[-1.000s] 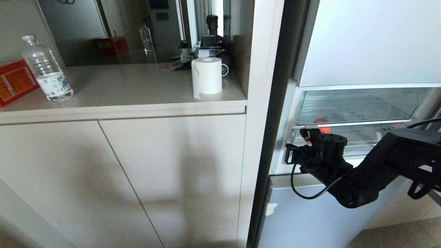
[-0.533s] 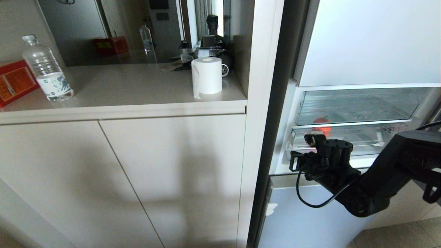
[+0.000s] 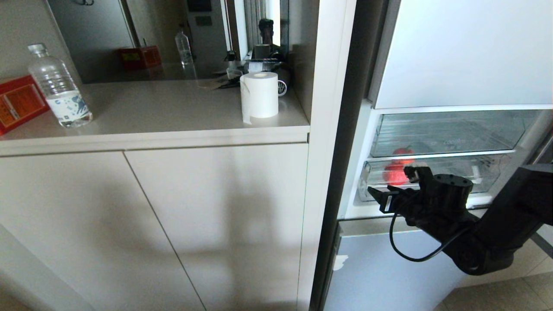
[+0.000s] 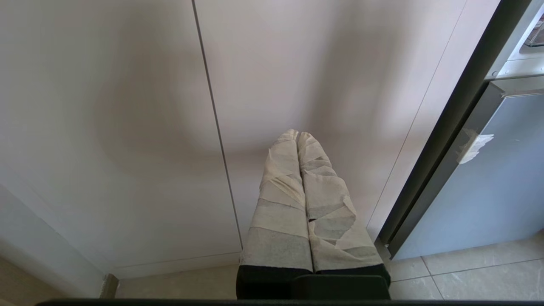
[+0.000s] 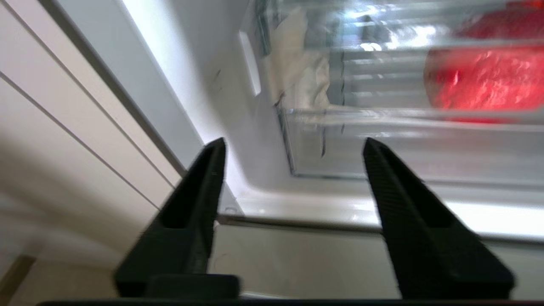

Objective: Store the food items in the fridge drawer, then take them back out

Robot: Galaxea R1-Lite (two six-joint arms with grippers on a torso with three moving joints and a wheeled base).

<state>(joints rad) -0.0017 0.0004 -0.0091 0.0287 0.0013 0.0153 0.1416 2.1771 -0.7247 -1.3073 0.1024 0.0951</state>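
Pale cupboards flank the fridge; my right claw [image 5: 293,178] hangs spread and empty just outside the drawer [image 3: 432,190], near its left front corner. Behind the clear front sits the red fruit [image 5: 488,83]. It looks wrinkled, probably soft and light, so I'd pinch gently across its round middle. My left claw [image 4: 299,140], pressed together, is parked by the cupboards
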